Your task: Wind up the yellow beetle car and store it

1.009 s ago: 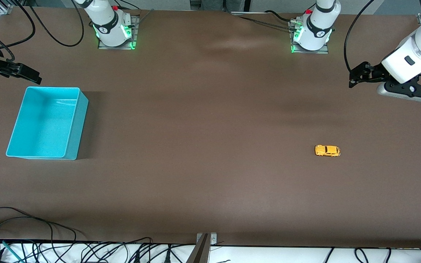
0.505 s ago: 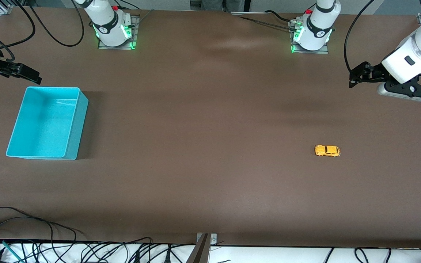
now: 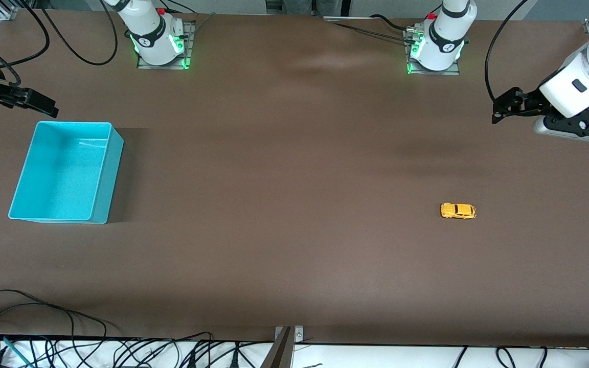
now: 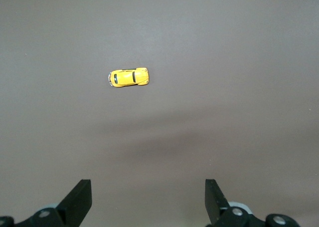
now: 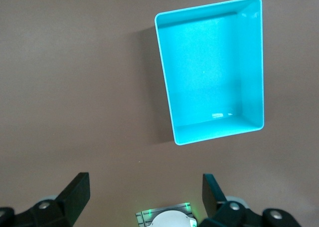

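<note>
car: the yellow beetle car [image 3: 458,210] sits on its wheels on the bare table [image 3: 294,204], toward the left arm's end, side-on to the front camera, nothing touching it

step: looks like the very start to me, the reach for the car hasn't closed in yet, so no winding and no storing done

left hand: the left hand [image 4: 148,199] hangs high over the table near that same end, fingers spread wide and empty; the car is well apart from it, out ahead in the left wrist view

next move: I'd guess it needs to come down over the car and pinch its sides

bin: the turquoise bin [image 3: 105,168] is empty, way off at the right arm's end

right hand: the right hand [image 5: 145,197] waits up near the bin, fingers wide, holding nothing
</note>
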Controlling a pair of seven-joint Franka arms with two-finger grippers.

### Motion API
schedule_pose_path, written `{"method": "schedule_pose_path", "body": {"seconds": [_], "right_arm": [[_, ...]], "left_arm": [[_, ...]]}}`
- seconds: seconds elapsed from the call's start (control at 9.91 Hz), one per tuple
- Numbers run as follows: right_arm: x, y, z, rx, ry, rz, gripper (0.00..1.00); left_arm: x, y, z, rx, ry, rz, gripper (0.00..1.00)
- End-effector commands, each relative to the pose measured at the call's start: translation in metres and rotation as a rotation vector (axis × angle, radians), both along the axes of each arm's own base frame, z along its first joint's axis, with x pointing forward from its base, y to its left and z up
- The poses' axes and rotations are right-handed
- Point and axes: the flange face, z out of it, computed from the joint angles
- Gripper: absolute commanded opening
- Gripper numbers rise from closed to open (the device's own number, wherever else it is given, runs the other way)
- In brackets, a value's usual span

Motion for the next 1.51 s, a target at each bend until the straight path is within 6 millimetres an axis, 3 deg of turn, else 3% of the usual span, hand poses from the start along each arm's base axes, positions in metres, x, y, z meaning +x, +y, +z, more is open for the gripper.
{"method": "schedule_pose_path", "body": {"seconds": [0.0,0.4,0.71,1.01,1.21,1.41], "right_arm": [[-0.004,0.004,0.006,0.016,0.003,0.004,1.00],[-0.003,0.003,0.005,0.015,0.005,0.004,1.00],[-0.003,0.003,0.005,0.015,0.005,0.004,1.00],[-0.004,0.003,0.006,0.017,0.003,0.004,1.00],[-0.003,0.005,0.005,0.016,0.002,0.007,1.00],[-0.003,0.004,0.004,0.017,0.005,0.005,1.00]], "left_arm": [[0.000,0.002,0.004,-0.022,0.010,0.009,1.00],[0.003,0.003,-0.004,-0.014,0.024,0.000,1.00],[0.025,0.028,-0.032,-0.054,0.057,-0.232,1.00],[0.055,0.049,-0.092,-0.108,0.063,-0.464,1.00],[0.077,0.049,-0.130,-0.121,0.025,-0.644,1.00],[0.083,0.047,-0.170,-0.117,0.002,-0.784,1.00]]}}
